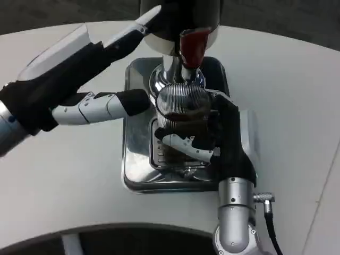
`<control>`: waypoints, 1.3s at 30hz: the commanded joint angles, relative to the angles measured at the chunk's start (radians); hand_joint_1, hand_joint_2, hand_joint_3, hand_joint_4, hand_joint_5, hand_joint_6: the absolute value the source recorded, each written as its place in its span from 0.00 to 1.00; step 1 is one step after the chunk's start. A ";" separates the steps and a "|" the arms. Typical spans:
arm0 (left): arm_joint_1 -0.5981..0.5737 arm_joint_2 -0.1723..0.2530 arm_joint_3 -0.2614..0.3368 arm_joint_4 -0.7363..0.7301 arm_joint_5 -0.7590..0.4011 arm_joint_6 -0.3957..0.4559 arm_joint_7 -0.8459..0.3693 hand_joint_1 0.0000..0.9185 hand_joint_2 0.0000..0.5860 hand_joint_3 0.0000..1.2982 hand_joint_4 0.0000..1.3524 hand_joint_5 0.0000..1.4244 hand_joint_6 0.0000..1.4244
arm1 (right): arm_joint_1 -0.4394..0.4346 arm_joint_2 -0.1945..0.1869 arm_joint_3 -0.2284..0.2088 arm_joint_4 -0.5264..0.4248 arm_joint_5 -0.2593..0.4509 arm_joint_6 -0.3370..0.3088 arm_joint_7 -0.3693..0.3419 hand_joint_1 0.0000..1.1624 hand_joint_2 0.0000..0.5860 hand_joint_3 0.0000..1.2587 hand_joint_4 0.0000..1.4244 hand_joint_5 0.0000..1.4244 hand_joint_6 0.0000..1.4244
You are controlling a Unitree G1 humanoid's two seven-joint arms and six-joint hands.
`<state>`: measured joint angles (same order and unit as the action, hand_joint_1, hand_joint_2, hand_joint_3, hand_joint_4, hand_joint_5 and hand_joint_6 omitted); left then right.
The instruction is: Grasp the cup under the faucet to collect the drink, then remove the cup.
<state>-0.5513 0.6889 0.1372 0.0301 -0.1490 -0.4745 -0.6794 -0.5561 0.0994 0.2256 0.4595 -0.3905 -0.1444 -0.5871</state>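
Illumination was even and moderately bright, coming from overhead. The round white table [297, 95] showed only soft, faint shadows. The polished steel drip tray [135, 159] carried broad glare patches and reflections. Overall sharpness was low, with mild softness and compression blur throughout. The upper corners fell dark.

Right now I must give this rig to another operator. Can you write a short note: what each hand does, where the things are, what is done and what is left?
Right hand: holds the ribbed clear cup, fingers wrapped around its lower part.
Left hand: reaches up to the drink dispenser, one finger at its body near the red tap; whether it presses anything is not clear.
Cup: upright under the tap, above the metal drip tray.
Done: cup grasped and placed under the tap.
Drink level: cannot tell; dark shading inside may be liquid or the hand behind it.
Left: finish filling, then take the cup away.
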 commanded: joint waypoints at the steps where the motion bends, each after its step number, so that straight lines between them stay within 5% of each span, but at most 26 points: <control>1: 0.026 0.009 0.013 -0.027 -0.006 0.007 0.003 0.00 0.22 0.00 0.00 0.01 0.00 | 0.033 0.071 0.022 -0.040 -0.002 -0.005 -0.014 0.96 0.19 0.52 0.60 0.69 0.96; 14: 0.116 0.016 0.062 -0.092 -0.002 0.028 0.018 0.00 0.21 0.00 0.00 0.01 0.00 | 0.165 0.058 0.118 -0.217 -0.075 0.025 0.008 0.93 0.20 0.53 0.62 0.72 0.99; 22: 0.186 0.074 0.127 -0.143 0.067 0.048 0.044 0.00 0.21 0.00 0.00 0.00 0.00 | 0.239 0.044 0.173 -0.354 -0.109 0.057 0.081 0.92 0.20 0.53 0.62 0.72 1.00; 28: 0.315 0.108 0.222 -0.200 0.131 0.055 0.083 0.00 0.21 0.00 0.00 0.00 0.00 | 0.302 0.022 0.195 -0.451 -0.115 0.072 0.117 0.92 0.20 0.53 0.62 0.72 1.00; 39: 0.713 0.058 0.421 -0.487 0.291 0.098 0.128 0.00 0.16 0.00 0.00 0.00 0.00 | 0.399 -0.038 0.178 -0.691 -0.135 0.129 0.231 0.91 0.20 0.54 0.63 0.72 1.00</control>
<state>0.0792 0.7545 0.5117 -0.3959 0.1101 -0.3806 -0.5483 -0.1825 0.0489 0.4015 -0.1500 -0.5175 -0.0152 -0.3828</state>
